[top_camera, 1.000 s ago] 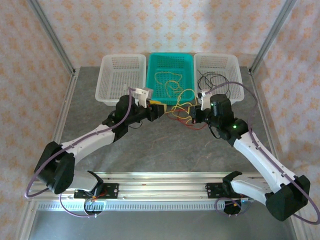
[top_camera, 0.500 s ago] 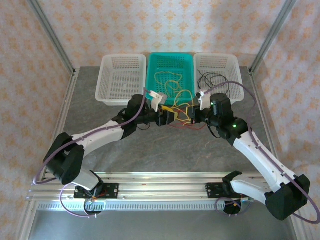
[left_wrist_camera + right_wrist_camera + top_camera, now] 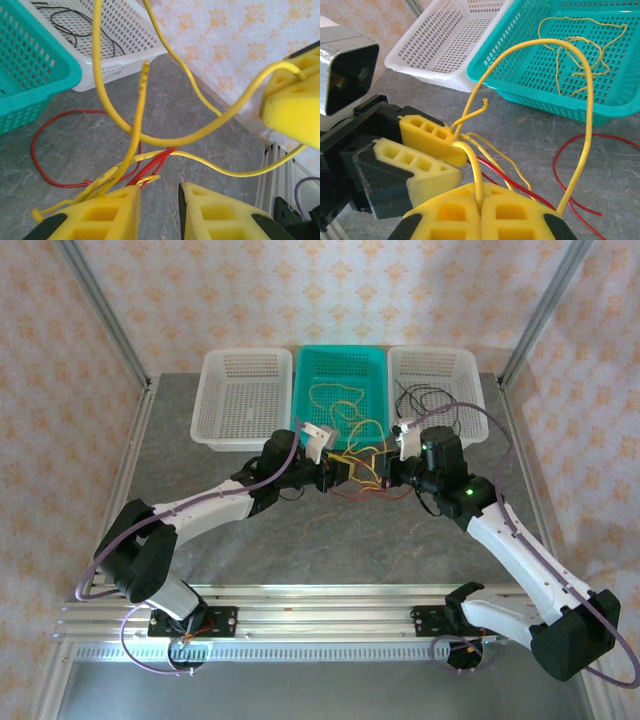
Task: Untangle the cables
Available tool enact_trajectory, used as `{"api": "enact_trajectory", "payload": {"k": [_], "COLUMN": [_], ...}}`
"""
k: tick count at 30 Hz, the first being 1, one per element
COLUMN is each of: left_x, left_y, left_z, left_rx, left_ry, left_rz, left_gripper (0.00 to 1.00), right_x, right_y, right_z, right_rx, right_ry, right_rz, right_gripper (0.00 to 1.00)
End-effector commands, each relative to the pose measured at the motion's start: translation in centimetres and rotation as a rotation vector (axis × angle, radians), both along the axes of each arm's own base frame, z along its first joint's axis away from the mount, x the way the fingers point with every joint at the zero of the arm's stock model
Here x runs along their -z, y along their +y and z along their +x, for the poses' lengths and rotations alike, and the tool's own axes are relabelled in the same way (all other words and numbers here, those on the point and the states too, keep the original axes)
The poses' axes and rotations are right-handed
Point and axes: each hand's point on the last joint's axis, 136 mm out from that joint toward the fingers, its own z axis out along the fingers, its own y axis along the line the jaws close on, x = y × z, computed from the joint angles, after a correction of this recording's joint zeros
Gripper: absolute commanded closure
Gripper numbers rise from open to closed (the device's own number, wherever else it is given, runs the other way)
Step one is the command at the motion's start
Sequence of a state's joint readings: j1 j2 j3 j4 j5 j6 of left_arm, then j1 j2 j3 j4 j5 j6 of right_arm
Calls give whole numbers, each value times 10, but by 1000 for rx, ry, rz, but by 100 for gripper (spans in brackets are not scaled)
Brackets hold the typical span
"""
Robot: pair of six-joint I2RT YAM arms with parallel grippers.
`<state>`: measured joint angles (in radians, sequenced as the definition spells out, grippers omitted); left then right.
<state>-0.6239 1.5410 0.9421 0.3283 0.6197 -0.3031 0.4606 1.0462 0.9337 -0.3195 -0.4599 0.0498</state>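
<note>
The right gripper point(image 3: 480, 192) jaws pinch a yellow cable point(image 3: 590, 115) arching toward the teal basket point(image 3: 530, 96). The yellow and red cables point(image 3: 145, 172) bunch well above the tabletop point(image 3: 300, 540) between both arms, directly at the left gripper point(image 3: 160, 191) jaws. These stand narrowly parted, and I cannot tell whether they grip.

My left arm point(image 3: 200, 510) and right arm point(image 3: 520, 550) are white shells with black joints, and a purple cable point(image 3: 84, 585) loops along each. A green light point(image 3: 467, 492) glows on the right arm. The left hand point(image 3: 160, 195) and right hand point(image 3: 480, 195) have blocky yellow foam fingers point(image 3: 105, 215) with rectangular holes.
</note>
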Motion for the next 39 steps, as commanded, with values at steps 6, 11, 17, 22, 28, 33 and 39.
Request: {"api": "enact_trajectory", "payload": {"k": [6, 11, 17, 22, 28, 33, 39], "left_x": [-12, -19, -21, -23, -22, -27, -26], "left_y": [-3, -4, 0, 7, 16, 16, 4], "left_z": [14, 17, 16, 13, 13, 13, 14], "left_rx": [-25, -32, -46, -65, -97, -89, -22], "left_ry": [-42, -55, -56, -59, -64, -99, -106], "left_rz": [-5, -15, -2, 6, 23, 30, 50], "left_gripper": [91, 100, 100, 100, 58, 32, 43], "right_x": [-24, -22, -15, -15, -17, -23, -33], "right_y": [5, 4, -14, -23, -21, -17, -8], "right_z": [-5, -8, 1, 6, 4, 1, -5], "right_rx": [-36, -34, 77, 130, 119, 93, 38], "right_ry": [-42, -33, -29, -34, -27, -23, -24], "right_rz": [30, 30, -30, -52, -47, -27, 11], "right_gripper": [100, 100, 100, 100, 100, 100, 100]}}
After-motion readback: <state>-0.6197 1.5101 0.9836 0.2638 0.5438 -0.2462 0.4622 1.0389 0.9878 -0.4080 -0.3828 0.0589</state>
